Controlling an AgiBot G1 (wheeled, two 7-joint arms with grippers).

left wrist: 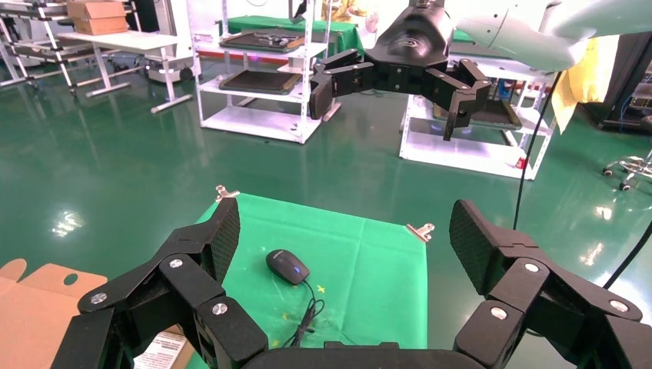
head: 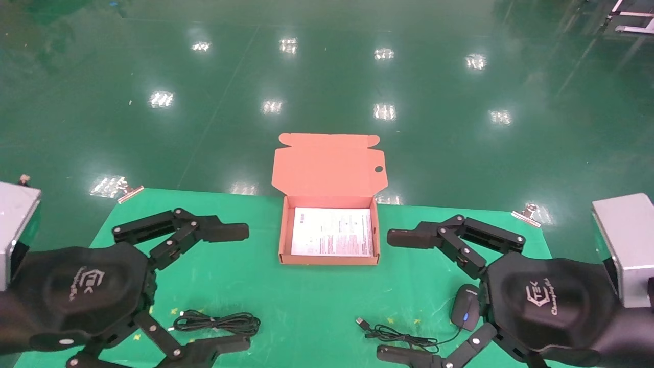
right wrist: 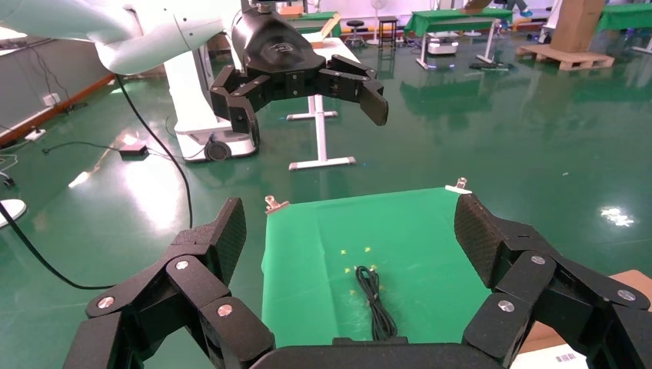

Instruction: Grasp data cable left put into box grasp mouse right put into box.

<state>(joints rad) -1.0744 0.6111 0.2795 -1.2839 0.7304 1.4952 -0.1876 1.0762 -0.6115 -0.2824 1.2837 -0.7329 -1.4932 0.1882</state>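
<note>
The salmon-orange box (head: 330, 259) stands open at the table's far middle, its flap (head: 327, 166) raised, with a white printed sheet (head: 332, 231) inside. The bundled black data cable (head: 217, 322) lies at the front left, beside my open, empty left gripper (head: 230, 289). It also shows in the right wrist view (right wrist: 373, 304). The black mouse (head: 465, 313) with its blue light lies at the front right, its cord (head: 398, 335) trailing left. It also shows in the left wrist view (left wrist: 287, 266). My right gripper (head: 396, 296) is open and empty, above the cord.
A green cloth (head: 306, 301) covers the table, held by metal clips (head: 130, 191) at the far corners. Grey metal parts of my arms show at the left (head: 18, 220) and right (head: 626, 240) edges. Shiny green floor lies beyond the table's far edge.
</note>
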